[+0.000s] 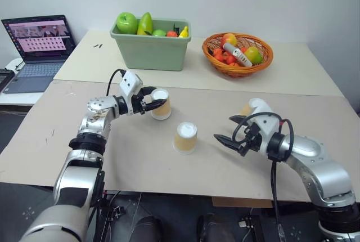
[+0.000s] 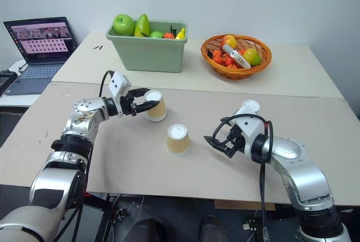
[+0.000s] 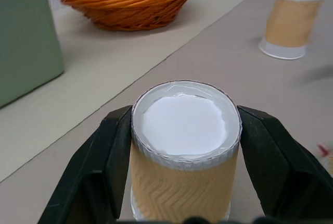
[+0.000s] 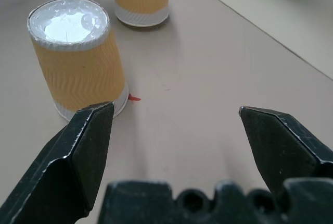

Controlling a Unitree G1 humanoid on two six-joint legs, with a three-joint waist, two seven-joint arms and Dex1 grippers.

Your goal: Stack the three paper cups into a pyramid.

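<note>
- The right gripper (image 2: pixel 214 141) hovers low over the near part of the beige tabletop (image 1: pixel 140 163), its two black fingers (image 4: pixel 83 146) spread wide with nothing between them, tips pointing toward the middle cup.
- The middle cup (image 1: pixel 185 137), a small tapered tan paper cup with an embossed wavy pattern on its wall, stands upside down near the centre of the tabletop, white bottom up and white rim on the surface; it is near the right gripper's tips but apart from them.
- A third cup of the same kind (image 2: pixel 248 107) stands upside down just behind the right wrist, partly hidden by it.
- The left gripper (image 1: pixel 153 105) reaches in from the left, and its black fingers (image 3: pixel 112 146) press against both sides of another identical tan paper cup (image 1: pixel 161 104), which is inverted with its white bottom up; whether its rim is on the tabletop cannot be told.
- The three cups are well apart from each other, none on top of another.
- Farther back sit a pale green plastic bin (image 1: pixel 151 49) holding toy fruit and a round orange woven basket (image 1: pixel 238 56) with more fruit.
- An open laptop (image 1: pixel 38 50) sits at the far left.
</note>
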